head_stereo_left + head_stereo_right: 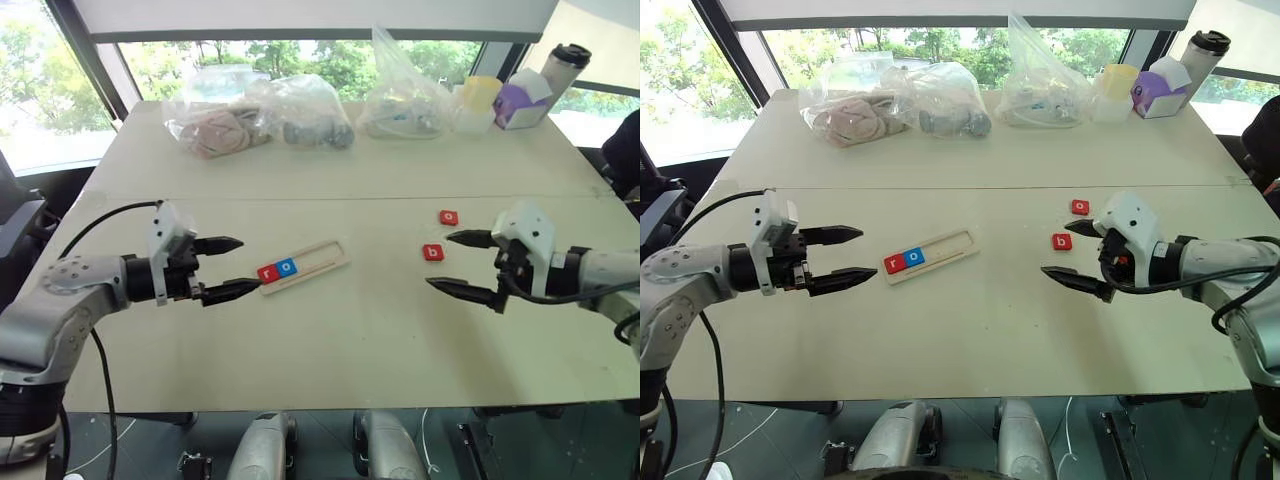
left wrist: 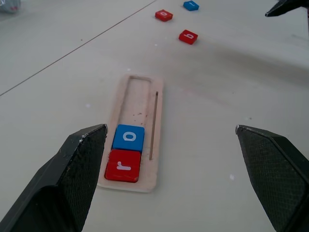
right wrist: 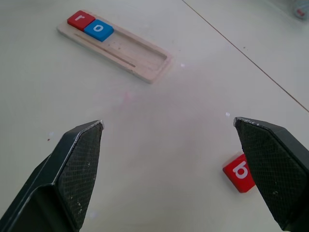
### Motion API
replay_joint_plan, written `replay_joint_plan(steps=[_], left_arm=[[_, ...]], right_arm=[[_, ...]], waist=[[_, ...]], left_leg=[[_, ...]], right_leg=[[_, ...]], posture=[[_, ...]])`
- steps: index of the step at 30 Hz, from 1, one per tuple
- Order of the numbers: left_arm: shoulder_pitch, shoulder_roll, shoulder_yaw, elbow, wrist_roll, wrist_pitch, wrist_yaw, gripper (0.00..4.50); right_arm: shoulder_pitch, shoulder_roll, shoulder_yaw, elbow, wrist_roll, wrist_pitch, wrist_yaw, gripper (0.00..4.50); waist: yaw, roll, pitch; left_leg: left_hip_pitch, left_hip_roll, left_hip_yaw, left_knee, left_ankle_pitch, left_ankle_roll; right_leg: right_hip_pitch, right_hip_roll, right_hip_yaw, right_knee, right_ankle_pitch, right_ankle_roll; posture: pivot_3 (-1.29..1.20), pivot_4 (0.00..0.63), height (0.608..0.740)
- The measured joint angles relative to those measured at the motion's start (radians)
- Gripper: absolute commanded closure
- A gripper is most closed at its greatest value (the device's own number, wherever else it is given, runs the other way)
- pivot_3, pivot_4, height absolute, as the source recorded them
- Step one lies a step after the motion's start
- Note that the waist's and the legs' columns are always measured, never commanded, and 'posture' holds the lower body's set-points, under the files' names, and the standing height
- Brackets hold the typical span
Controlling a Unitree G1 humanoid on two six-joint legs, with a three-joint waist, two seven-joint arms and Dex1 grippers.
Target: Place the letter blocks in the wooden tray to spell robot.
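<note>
At the near-left end of the wooden tray (image 1: 304, 266), a red "r" block (image 2: 123, 166) and a blue "o" block (image 2: 129, 137) sit side by side; the remaining groove is bare. Right of the tray, well apart, lie the red "b" (image 1: 432, 252), a red "o" (image 1: 448, 217) and a blue block (image 2: 191, 5), not yet placed. Left hand (image 1: 227, 268), just beside the tray, and right hand (image 1: 468, 263), near the "b", are both spread wide, holding nothing.
</note>
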State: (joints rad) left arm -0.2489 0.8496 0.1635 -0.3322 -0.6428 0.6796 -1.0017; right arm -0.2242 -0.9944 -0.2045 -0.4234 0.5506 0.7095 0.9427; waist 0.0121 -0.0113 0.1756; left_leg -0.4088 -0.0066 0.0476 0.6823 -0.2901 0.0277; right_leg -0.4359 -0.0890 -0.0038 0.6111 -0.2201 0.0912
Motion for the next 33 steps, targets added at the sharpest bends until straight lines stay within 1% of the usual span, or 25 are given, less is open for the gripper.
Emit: replay_joint_plan(steps=[6, 8, 11, 15, 17, 18, 20, 24, 30, 33], left_arm=[[0.006, 0.014, 0.000, 0.007, 0.012, -0.019, -0.017, 0.00], [0.006, 0.015, -0.005, 0.022, 0.036, -0.046, -0.024, 0.00], [-0.004, 0.003, -0.061, 0.084, 0.106, -0.135, -0.044, 0.00], [-0.047, -0.067, -0.163, 0.189, 0.194, -0.235, -0.060, 0.00], [-0.116, -0.133, -0.210, 0.289, 0.251, -0.306, -0.058, 0.00], [-0.134, -0.152, -0.226, 0.314, 0.266, -0.325, -0.057, 0.00], [-0.175, -0.201, -0.269, 0.392, 0.310, -0.381, -0.060, 0.00], [-0.225, -0.262, -0.326, 0.536, 0.404, -0.489, -0.054, 0.00], [-0.248, -0.297, -0.348, 0.661, 0.467, -0.612, -0.062, 0.00], [-0.255, -0.300, -0.349, 0.696, 0.482, -0.633, -0.070, 0.00]], right_arm=[[0.000, 0.000, 0.007, 0.000, 0.000, 0.001, 0.002, 0.04], [0.000, 0.000, 0.015, -0.002, -0.001, 0.002, -0.003, 0.04], [-0.001, 0.004, 0.027, -0.006, 0.000, 0.005, -0.016, 0.04], [-0.004, 0.010, 0.038, -0.014, 0.000, 0.005, -0.037, 0.04], [-0.001, 0.030, 0.032, -0.024, 0.003, 0.011, -0.066, 0.04], [-0.001, 0.039, 0.033, -0.032, 0.005, 0.013, -0.074, 0.04], [0.020, 0.041, 0.030, -0.055, 0.004, 0.017, -0.095, 0.04], [0.069, 0.041, 0.010, -0.090, 0.006, 0.030, -0.124, 0.04], [0.108, 0.042, -0.026, -0.144, 0.022, 0.052, -0.159, 0.04], [0.121, 0.042, -0.041, -0.157, 0.023, 0.054, -0.172, 0.04]], waist=[[-0.001, 0.000, 0.000], [-0.002, 0.000, 0.000], [-0.001, 0.001, -0.001], [0.000, 0.001, 0.000], [0.003, 0.001, -0.001], [0.002, 0.001, -0.001], [0.001, 0.001, -0.001], [-0.002, 0.001, -0.001], [0.000, 0.001, -0.001], [0.000, 0.001, -0.001]], left_leg=[[-0.001, 0.000, 0.000, -0.001, 0.000, 0.000], [0.000, 0.000, 0.000, -0.001, 0.000, -0.001], [-0.001, 0.000, 0.001, -0.002, 0.000, -0.001], [-0.002, -0.001, 0.002, -0.002, 0.000, -0.001], [-0.003, -0.001, 0.002, -0.002, 0.000, -0.001], [-0.003, -0.001, 0.002, -0.002, 0.000, -0.001], [-0.003, -0.002, 0.002, -0.002, 0.000, 0.000], [-0.004, -0.002, 0.003, -0.003, 0.000, 0.000], [-0.003, -0.002, 0.002, -0.002, 0.000, 0.000], [-0.002, -0.002, 0.002, -0.001, 0.000, 0.000]], right_leg=[[-0.001, -0.002, 0.000, 0.000, 0.000, 0.000], [-0.002, -0.002, 0.000, 0.000, 0.000, 0.000], [-0.002, -0.003, 0.000, 0.000, 0.000, -0.001], [-0.004, -0.004, 0.000, 0.000, 0.000, -0.001], [-0.004, -0.005, 0.000, 0.000, 0.000, -0.001], [-0.004, -0.005, 0.000, 0.000, 0.001, -0.001], [-0.005, -0.005, 0.000, 0.000, 0.001, -0.001], [-0.006, -0.005, -0.001, 0.001, 0.001, 0.000], [-0.004, -0.005, -0.001, 0.002, 0.001, 0.000], [-0.004, -0.005, -0.001, 0.002, 0.001, 0.000]], posture=[[0.00, 0.150, 0.740], [0.00, 0.150, 0.740], [0.00, 0.150, 0.740], [0.00, 0.150, 0.740], [0.00, 0.150, 0.740], [0.00, 0.150, 0.740], [0.00, 0.150, 0.740], [0.00, 0.150, 0.740], [0.00, 0.150, 0.740], [0.00, 0.150, 0.740]])
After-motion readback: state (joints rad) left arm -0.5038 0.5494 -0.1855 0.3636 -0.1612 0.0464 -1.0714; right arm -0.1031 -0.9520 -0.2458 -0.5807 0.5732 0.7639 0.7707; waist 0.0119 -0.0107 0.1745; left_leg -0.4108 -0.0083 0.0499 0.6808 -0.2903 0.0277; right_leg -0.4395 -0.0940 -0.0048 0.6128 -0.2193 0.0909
